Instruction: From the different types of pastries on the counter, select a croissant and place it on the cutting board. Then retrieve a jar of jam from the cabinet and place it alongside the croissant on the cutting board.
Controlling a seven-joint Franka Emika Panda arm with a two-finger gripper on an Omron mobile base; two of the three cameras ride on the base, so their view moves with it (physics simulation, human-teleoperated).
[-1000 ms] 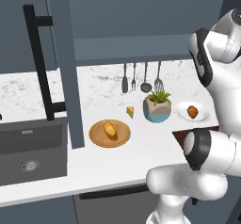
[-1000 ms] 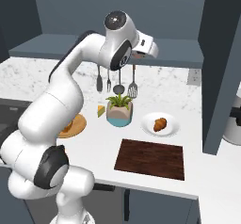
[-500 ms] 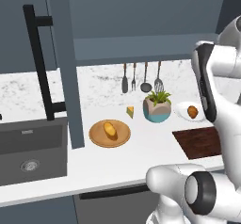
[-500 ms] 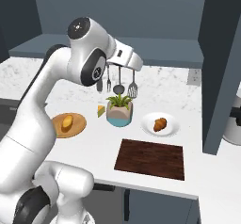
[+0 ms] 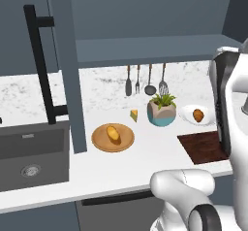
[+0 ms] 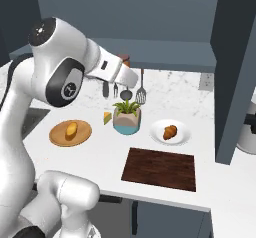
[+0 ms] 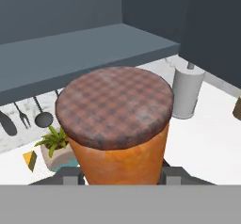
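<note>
My gripper (image 7: 120, 175) is shut on the jar of jam (image 7: 117, 124), an orange-brown cylinder with a chequered lid; a dark finger (image 7: 70, 176) shows on either side of its base. In the right base view the gripper (image 6: 126, 68) hangs with the jar (image 6: 124, 59) in the air below the open cabinet shelf, above the potted plant. The croissant (image 6: 170, 131) lies on a white plate just behind the dark cutting board (image 6: 161, 168), which is bare. A paler pastry (image 6: 72, 128) rests on a round wooden plate at the left. Both pastries (image 5: 198, 114) (image 5: 113, 134) and the board (image 5: 203, 146) stand on the counter (image 5: 145, 162).
A potted plant (image 6: 127, 119) and a cheese wedge (image 6: 107, 117) stand between the two plates. Utensils (image 5: 145, 82) hang on the backsplash. The open cabinet door (image 5: 63, 65) with its black handle stands left, over a sink (image 5: 31, 152). A paper-towel roll (image 7: 188, 93) is at the far right.
The arm has swung left and down out of the cabinet, carrying the jar with it. The pastries, plates and board have stayed put.
</note>
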